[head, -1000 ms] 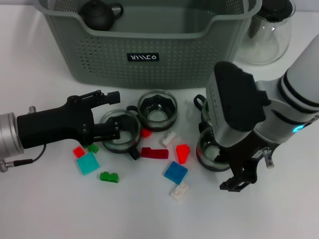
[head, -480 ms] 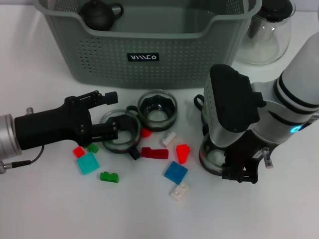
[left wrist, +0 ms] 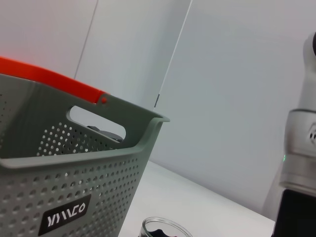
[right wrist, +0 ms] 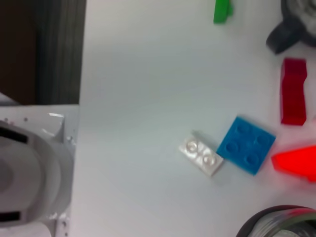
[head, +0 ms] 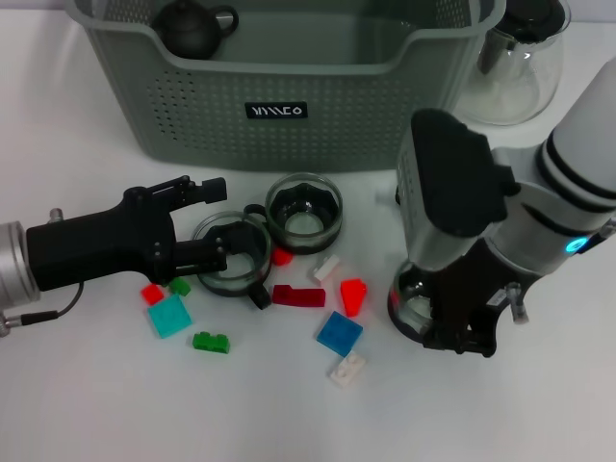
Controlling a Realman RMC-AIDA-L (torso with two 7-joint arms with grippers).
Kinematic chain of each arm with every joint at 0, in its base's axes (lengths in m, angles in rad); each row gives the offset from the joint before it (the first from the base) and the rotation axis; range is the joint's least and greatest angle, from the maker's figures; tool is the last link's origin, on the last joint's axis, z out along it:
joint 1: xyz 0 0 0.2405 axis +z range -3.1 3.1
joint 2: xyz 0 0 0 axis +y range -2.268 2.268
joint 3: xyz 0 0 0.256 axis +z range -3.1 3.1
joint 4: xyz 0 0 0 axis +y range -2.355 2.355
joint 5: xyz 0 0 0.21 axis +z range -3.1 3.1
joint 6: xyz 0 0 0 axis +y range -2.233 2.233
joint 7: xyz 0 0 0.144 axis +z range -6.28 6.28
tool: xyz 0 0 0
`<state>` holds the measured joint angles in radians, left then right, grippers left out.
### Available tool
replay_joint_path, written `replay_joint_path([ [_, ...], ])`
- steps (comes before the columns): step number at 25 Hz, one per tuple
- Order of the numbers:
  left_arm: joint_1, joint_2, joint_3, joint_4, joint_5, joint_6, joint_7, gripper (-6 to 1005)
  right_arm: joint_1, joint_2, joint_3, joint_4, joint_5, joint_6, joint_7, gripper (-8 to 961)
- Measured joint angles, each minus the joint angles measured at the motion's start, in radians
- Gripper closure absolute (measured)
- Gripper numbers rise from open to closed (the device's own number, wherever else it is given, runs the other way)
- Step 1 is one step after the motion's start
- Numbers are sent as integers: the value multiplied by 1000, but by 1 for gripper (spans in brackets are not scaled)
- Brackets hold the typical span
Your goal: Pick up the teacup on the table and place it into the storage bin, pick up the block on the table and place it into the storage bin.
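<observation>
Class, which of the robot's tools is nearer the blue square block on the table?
Right. The right tool sits just beside the blue square block, at a teacup; the left tool is farther, above another teacup.

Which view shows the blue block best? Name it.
The right wrist view: the blue block fills more of the picture, studs plain, touching the white block. The head view shows it whole but smaller, between both pincers. The left wrist view misses it.
</observation>
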<state>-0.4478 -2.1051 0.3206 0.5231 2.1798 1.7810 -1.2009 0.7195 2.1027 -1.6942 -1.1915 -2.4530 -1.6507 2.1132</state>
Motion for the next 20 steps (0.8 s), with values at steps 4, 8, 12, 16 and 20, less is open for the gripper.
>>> replay_joint_path([
  [4,0,1,-1,0,0,3,0,139,0,-1,61,-41,13,-60,1,887],
  [8,0,2,-2,0,0,6,0,139,1,-3,168,-105,52,-162,10,897],
  [12,0,3,-2,0,-5,13,0,139,17,-5,284,-158,67,-275,35,897],
  [16,3,4,-2,0,-13,17,0,139,39,-29,371,-205,120,-337,103,897],
  [20,9,4,-2,0,-14,17,0,139,61,-71,417,-236,262,-337,189,897],
])
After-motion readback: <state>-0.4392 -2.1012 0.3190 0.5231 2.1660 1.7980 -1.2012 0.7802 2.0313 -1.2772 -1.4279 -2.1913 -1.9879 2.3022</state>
